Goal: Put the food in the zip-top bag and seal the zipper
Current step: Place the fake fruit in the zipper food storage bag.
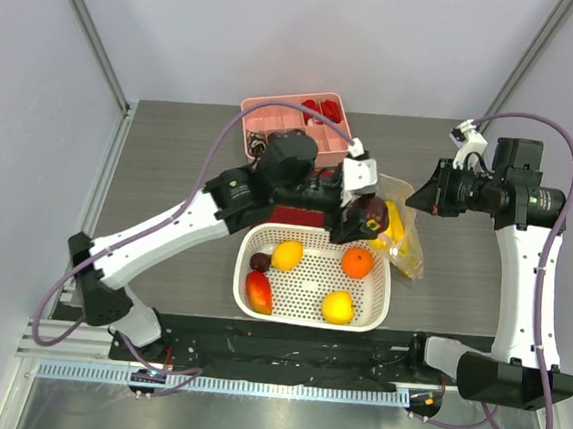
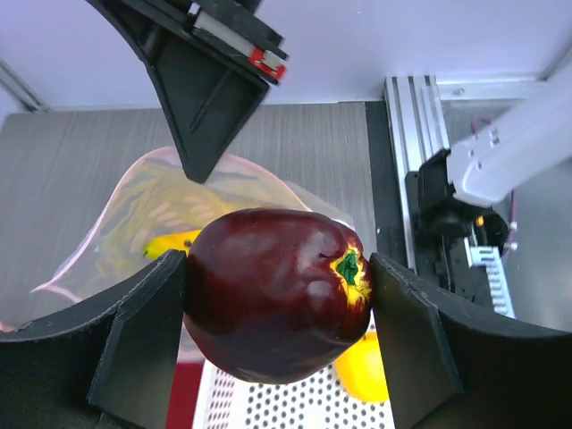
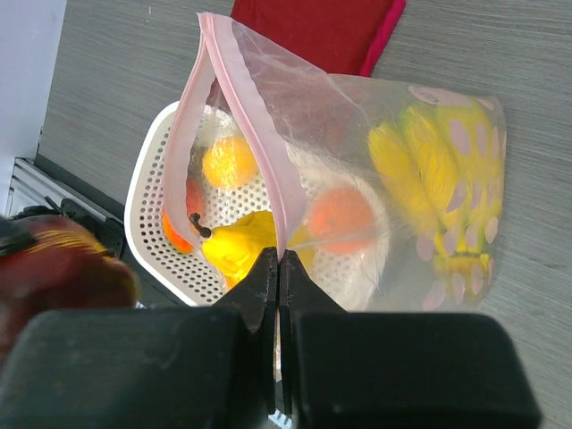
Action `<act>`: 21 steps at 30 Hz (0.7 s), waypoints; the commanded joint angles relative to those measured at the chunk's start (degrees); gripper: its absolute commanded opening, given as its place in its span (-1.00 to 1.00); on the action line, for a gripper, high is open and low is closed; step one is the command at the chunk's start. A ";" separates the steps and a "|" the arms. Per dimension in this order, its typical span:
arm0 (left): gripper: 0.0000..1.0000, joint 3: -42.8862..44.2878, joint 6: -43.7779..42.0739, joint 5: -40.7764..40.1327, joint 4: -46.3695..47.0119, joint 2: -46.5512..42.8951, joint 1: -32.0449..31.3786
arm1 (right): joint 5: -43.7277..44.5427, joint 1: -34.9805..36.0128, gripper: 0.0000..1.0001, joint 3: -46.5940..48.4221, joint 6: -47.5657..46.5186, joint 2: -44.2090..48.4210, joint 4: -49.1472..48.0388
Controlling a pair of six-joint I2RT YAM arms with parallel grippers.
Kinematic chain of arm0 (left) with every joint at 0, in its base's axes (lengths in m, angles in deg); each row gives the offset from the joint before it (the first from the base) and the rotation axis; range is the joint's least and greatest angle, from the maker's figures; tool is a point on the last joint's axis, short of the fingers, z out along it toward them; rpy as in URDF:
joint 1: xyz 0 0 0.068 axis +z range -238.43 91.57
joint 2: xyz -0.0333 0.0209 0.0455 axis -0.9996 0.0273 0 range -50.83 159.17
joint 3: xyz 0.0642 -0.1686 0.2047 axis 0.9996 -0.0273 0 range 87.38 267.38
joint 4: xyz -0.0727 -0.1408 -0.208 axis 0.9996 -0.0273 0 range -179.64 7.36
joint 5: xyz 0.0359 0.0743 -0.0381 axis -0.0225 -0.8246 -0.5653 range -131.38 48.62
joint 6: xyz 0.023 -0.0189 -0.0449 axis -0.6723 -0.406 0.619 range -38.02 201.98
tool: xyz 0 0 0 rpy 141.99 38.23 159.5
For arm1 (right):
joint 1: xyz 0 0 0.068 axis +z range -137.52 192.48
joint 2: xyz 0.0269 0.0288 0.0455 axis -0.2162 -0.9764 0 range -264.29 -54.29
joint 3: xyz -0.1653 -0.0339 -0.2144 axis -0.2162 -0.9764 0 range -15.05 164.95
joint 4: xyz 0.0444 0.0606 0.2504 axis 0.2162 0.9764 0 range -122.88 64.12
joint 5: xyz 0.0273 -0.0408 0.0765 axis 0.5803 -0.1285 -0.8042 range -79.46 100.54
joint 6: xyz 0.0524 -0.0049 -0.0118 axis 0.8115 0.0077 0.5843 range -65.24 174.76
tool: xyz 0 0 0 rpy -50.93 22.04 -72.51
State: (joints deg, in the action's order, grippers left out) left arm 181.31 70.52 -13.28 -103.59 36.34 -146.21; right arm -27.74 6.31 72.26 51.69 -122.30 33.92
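Left gripper (image 1: pixel 364 219): fingers clamped on either side of a plum (image 2: pixel 273 308), dark red-purple, stem end with a yellow-green patch turned toward the right finger. Plum is held off the bench (image 1: pixel 170 164), over the far right corner of the basket (image 1: pixel 307 322), just beside the bag (image 3: pixel 375 116) and outside its mouth

Right gripper (image 3: pixel 278 273): fingers pressed together, pinching the bag's rim at the zipper (image 3: pixel 239 107), a pinkish strip. The strip rises from the pinch in a narrow loop, so the mouth stands partly open toward the left arm

Bag: clear, floppy, on the bench right of the basket, toward the right edge. Banana (image 3: pixel 427 174) lies inside, toward the closed end. Cannot tell if anything else is inside; the other fruit seen through the plastic looks to be in the basket behind

Basket: white, perforated, at the middle of the near edge. In it: orange (image 1: pixel 358 263) at far right, one lemon (image 1: pixel 286 254) at far left, yellow pear (image 1: pixel 337 306) at near right, mango (image 1: pixel 258 291) at near left, second plum (image 1: pixel 259 261) against the left wall between lemon and mango

Red cloth (image 1: pixel 296 215) flat on the bench just beyond the basket, partly under the left arm. Pink tray (image 1: pixel 270 121) at the middle of the far edge, with small red items
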 commanded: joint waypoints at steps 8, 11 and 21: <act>-0.26 11.08 10.58 -5.06 -0.06 16.26 -1.46 | -2.85 0.02 -0.98 0.67 1.05 1.21 -2.38; -0.24 13.37 13.48 -8.14 0.91 18.64 -1.11 | -4.34 0.02 -0.98 0.85 0.70 1.04 -2.03; 0.50 17.86 15.60 -13.77 -1.89 21.19 -1.02 | -5.31 0.02 -0.98 1.20 1.75 0.68 -1.94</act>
State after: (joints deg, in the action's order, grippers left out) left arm 194.58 84.88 -23.42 -104.33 57.24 -147.22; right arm -30.71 6.31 72.15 52.04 -122.30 33.75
